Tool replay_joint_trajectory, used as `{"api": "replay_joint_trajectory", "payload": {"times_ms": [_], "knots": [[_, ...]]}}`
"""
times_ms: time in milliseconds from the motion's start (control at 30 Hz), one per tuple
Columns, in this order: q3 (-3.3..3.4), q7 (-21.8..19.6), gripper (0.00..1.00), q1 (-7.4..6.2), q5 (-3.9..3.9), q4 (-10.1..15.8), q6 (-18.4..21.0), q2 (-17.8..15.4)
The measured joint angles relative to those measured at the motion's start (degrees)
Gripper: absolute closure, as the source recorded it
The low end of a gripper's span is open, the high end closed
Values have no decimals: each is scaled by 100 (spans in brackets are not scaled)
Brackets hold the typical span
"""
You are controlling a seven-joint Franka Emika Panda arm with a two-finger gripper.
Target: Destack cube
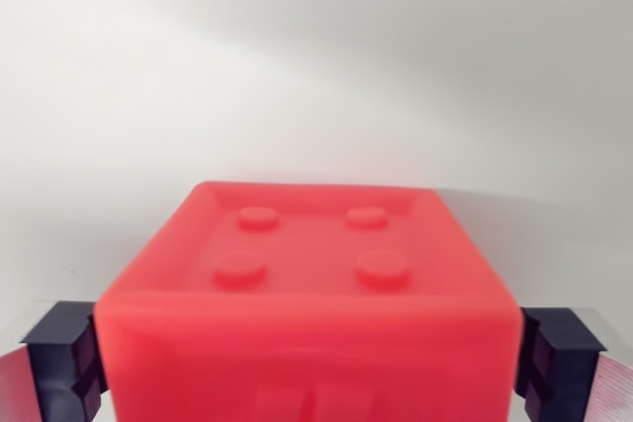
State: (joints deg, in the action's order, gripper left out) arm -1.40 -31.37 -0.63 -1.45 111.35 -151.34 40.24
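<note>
A red cube with four round studs on its top face fills the lower middle of the wrist view, very close to the camera and slightly blurred. My gripper straddles it. The dark left finger pad presses against the cube's left side and the dark right finger pad against its right side, so the gripper is shut on the cube. The cube's underside and whatever lies beneath it are hidden.
A plain white surface stretches behind the cube, with a soft grey shadow across its upper right. No other object shows.
</note>
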Motion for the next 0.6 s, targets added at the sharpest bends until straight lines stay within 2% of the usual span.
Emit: {"api": "replay_joint_trajectory", "payload": {"times_ms": [600], "knots": [[0,0,0,0,0,28,59,-104]]}}
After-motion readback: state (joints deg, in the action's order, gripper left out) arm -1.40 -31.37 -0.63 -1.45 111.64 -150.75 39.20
